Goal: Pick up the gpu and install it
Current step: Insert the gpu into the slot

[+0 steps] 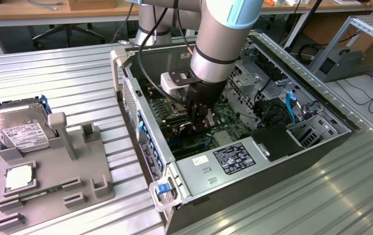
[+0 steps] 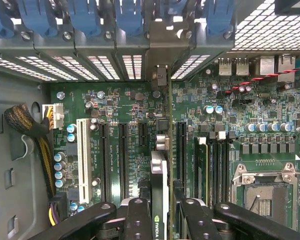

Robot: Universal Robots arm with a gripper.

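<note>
Green everywhere inside this case. The hand [image 2: 160, 215] is down in the open computer case [image 1: 148, 147], and it's pinching the gpu [image 2: 159, 170] edge-on between its black fingers [image 2: 137, 220], only partly open, clamped on the card. From the wrist view the card stands upright over the motherboard [image 2: 115, 105], lined up along the black expansion slots [image 2: 180, 150], with its bracket end reaching toward the rear slot covers [image 2: 160, 55]. Can't really tell if it's seated in a slot or just hovering above it. In the exterior view the arm [image 1: 222, 44] comes straight down into the case. Off to the exterior view's left, a grey parts holder [image 1: 55, 181] sits on the ribbed metal table [image 1: 55, 78] with the silver hard drive [image 1: 16, 129] standing in it.
</note>
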